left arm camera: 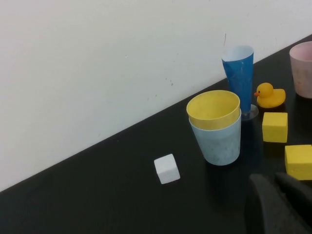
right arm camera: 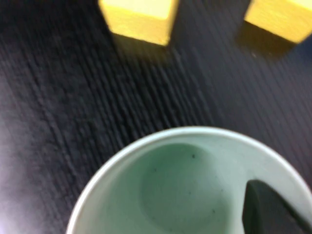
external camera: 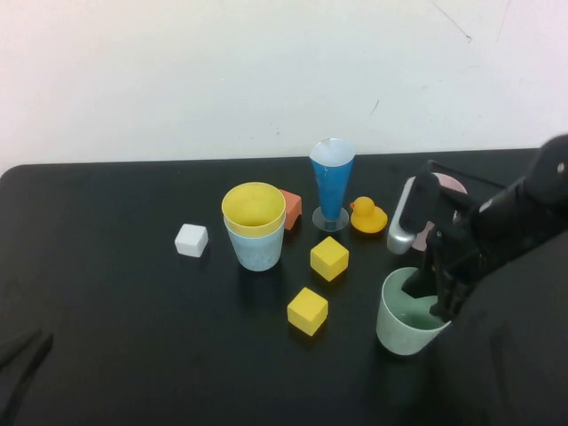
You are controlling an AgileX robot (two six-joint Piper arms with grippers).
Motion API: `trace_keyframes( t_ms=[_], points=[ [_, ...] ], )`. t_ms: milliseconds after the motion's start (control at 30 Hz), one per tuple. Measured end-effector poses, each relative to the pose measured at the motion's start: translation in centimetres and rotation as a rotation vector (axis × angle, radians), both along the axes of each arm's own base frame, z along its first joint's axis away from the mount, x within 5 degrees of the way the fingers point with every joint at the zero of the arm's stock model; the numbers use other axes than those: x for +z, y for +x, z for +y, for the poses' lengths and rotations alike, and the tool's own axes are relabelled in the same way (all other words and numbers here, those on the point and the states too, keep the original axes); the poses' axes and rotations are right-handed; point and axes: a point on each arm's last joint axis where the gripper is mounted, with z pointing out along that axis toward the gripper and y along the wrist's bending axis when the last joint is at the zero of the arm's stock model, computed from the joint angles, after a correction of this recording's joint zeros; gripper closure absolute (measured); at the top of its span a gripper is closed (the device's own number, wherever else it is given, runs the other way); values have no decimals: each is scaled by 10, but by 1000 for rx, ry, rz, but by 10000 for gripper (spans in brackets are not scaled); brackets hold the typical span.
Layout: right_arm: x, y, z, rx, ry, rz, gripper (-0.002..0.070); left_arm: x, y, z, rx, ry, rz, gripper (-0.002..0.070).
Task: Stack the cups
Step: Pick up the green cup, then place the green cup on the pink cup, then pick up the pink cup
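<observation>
A yellow cup sits nested inside a light blue cup at the middle of the black table; both show in the left wrist view. A mint green cup is at the front right. My right gripper straddles its rim and is shut on it, with one of its fingers inside against the wall. A pale pink cup stands at the back right, mostly hidden behind my right arm. My left gripper is parked at the front left, away from the cups.
A tall blue cone glass, a yellow rubber duck and an orange block stand behind the stack. Two yellow cubes lie between the stack and the mint cup. A white cube lies left of the stack.
</observation>
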Motion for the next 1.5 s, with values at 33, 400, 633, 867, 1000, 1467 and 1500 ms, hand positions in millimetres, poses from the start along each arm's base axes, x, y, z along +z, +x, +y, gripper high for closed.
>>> trace_keyframes(
  t_ms=[33, 400, 633, 867, 1000, 1467, 1500],
  points=[
    [4, 1, 1, 15, 4, 5, 636, 0, 0, 0, 0, 0, 0, 674],
    [114, 41, 1, -52, 34, -332, 643, 0, 0, 0, 4, -6, -10, 675],
    [118, 71, -23, -253, 71, -393, 644, 0, 0, 0, 4, -6, -11, 675],
    [82, 84, -34, -282, 31, -276, 645, 0, 0, 0, 4, -6, -11, 675],
    [67, 86, -35, -268, -4, -232, 645, 0, 0, 0, 4, -8, -10, 675],
    [12, 103, -34, -296, -37, -169, 340, 0, 0, 0, 2, -6, -5, 676],
    [10, 104, -34, -302, -36, -175, 335, 0, 0, 0, 2, -6, -4, 676]
  ],
)
